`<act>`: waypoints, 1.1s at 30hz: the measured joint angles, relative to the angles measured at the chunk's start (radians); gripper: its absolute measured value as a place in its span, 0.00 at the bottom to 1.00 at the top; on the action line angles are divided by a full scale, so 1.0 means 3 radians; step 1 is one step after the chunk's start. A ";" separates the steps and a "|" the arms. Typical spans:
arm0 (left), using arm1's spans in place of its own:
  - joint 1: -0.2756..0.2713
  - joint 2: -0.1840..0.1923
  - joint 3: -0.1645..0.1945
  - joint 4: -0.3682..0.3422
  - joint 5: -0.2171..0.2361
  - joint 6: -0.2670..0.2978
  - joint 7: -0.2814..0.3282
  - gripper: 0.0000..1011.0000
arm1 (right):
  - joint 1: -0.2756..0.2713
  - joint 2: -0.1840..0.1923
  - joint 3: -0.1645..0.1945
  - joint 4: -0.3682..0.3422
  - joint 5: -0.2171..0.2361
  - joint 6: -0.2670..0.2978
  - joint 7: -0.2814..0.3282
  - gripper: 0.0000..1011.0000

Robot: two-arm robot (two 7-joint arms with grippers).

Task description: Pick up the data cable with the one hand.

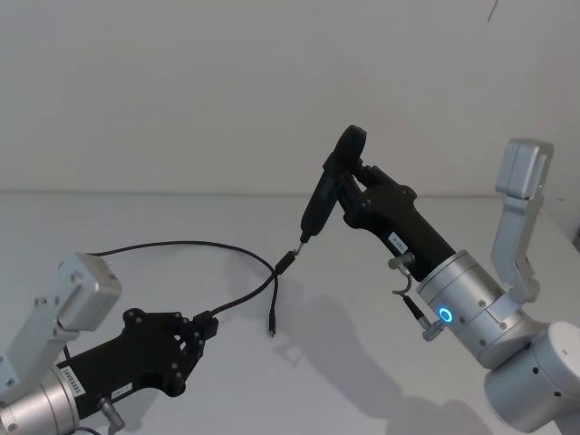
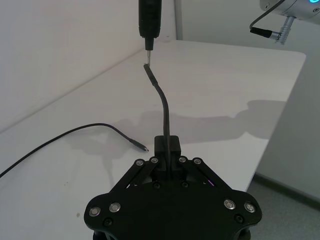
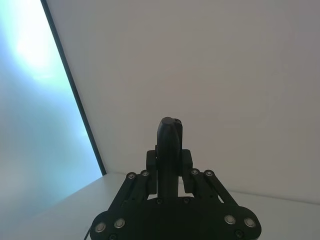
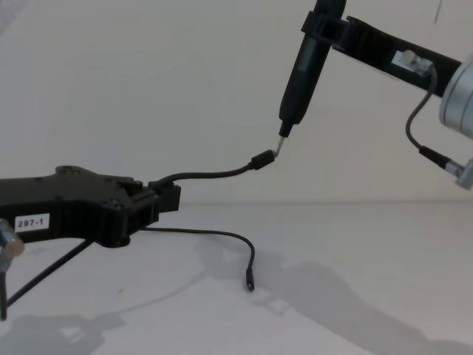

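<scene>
Left gripper (image 4: pixel 166 198) clamped on cable (image 4: pixel 214 175), plug raised ahead against pen tool (image 4: pixel 304 70) in right gripper's (image 1: pixel 349 186) closed grip. Risk: tool pushing plug sideways could drag cable free.

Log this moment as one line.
left gripper: shut on data cable | one plug at pen tool tip | right gripper: holds pen tool

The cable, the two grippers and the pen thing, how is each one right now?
data cable: one branch held up, other plug resting on the table.
left gripper: shut on the cable.
right gripper: shut on the pen tool.
pen tool: tilted, tip at the raised plug.
</scene>
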 joint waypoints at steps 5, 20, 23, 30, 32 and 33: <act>0.0000 0.0000 0.0000 0.0000 0.0000 0.0000 0.0000 0.04 | 0.0013 0.0000 -0.0008 0.0013 0.0027 -0.0001 -0.0004 0.28; 0.0000 0.0000 0.0000 0.0000 0.0000 0.0000 0.0000 0.04 | 0.0043 0.0024 -0.0042 0.0035 0.0104 0.0010 -0.0005 0.28; 0.0000 0.0000 0.0000 0.0000 0.0000 0.0000 0.0000 0.04 | 0.0045 0.0028 -0.0046 0.0036 0.0112 0.0012 -0.0003 0.28; 0.0000 0.0000 0.0000 0.0000 0.0000 0.0000 0.0000 0.04 | 0.0048 0.0036 -0.0053 0.0039 0.0125 0.0017 -0.0001 0.28; 0.0000 0.0000 0.0000 0.0000 0.0000 0.0000 0.0000 0.04 | 0.0049 0.0038 -0.0055 0.0039 0.0129 0.0018 -0.0001 0.28; 0.0000 0.0000 0.0000 0.0000 0.0000 0.0000 0.0000 0.04 | 0.0049 0.0039 -0.0055 0.0039 0.0130 0.0018 -0.0001 0.28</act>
